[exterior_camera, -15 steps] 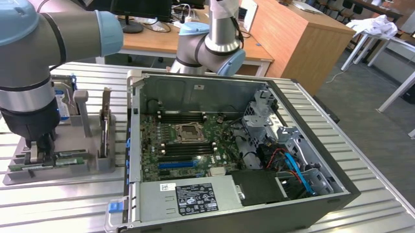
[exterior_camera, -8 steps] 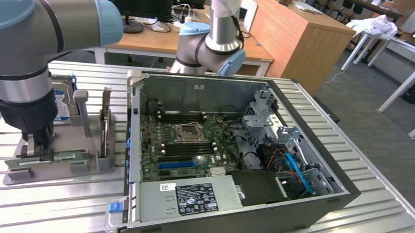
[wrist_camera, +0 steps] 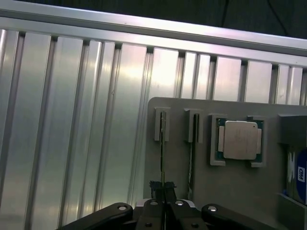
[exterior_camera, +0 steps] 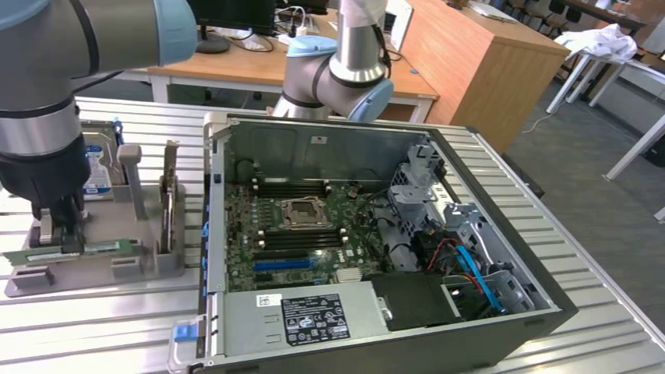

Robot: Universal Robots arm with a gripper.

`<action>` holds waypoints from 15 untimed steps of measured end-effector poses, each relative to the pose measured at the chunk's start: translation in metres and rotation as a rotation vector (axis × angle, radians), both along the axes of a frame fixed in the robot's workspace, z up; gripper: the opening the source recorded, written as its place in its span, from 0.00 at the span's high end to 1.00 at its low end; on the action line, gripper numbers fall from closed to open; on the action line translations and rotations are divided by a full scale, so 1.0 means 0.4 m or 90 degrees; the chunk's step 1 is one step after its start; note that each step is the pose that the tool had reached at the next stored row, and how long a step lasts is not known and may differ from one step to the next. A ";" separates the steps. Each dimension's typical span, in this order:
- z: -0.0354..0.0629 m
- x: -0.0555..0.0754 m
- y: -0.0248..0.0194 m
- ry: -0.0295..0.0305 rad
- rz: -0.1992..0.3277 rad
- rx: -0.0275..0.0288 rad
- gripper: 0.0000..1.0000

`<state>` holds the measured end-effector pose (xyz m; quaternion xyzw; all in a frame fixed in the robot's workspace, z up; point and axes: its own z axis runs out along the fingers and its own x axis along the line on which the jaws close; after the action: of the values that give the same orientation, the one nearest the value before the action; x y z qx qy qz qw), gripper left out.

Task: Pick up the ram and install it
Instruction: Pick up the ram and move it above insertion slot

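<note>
Right, exterior view first. The arm [exterior_camera: 42,117] comes down at the exterior view's left, over a grey holder tray [exterior_camera: 99,269] on the slatted metal table [exterior_camera: 104,327]. The gripper [exterior_camera: 67,243] is on the ram [exterior_camera: 104,249], a long green stick held on edge across the front of the tray, its ends just above the tray's small brackets. The fingers sit either side of the stick, near the middle of its length. Behind the ram on the same tray are an upright hard drive [exterior_camera: 96,167] and an upright expansion card [exterior_camera: 170,195]. Just beside the tray, to the exterior view's right, is the open computer case [exterior_camera: 311,152]. Its motherboard [exterior_camera: 296,226] is exposed, with the CPU socket [exterior_camera: 308,210] between two banks of dark memory slots [exterior_camera: 296,187]. The ram is well apart from those slots.

Wrist view. It looks down past the gripper [wrist_camera: 163,186]. The fingertips [wrist_camera: 154,186] are pressed together onto the ram [wrist_camera: 163,143], seen edge-on as a thin line, so they are clamped on it. The ram's far end is just above a bracket of the tray [wrist_camera: 230,191]. A second thin strip [wrist_camera: 192,148] stands in the next bracket; can't tell what it is. Near that, a square silver processor chip [wrist_camera: 240,140] lies flat in its own recess. The hard drive [wrist_camera: 300,177] shows at the edge, and the table [wrist_camera: 72,120] lies beyond the tray.
</note>
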<state>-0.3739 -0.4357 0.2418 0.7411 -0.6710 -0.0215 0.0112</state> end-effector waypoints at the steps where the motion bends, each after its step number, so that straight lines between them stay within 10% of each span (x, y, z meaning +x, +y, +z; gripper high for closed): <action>1: 0.003 0.000 0.000 0.0000 0.000 0.0000 0.88; 15: 0.043 0.000 0.000 0.0000 0.000 0.0000 0.88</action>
<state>-0.3739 -0.4357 0.2589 0.7411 -0.6710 -0.0215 0.0112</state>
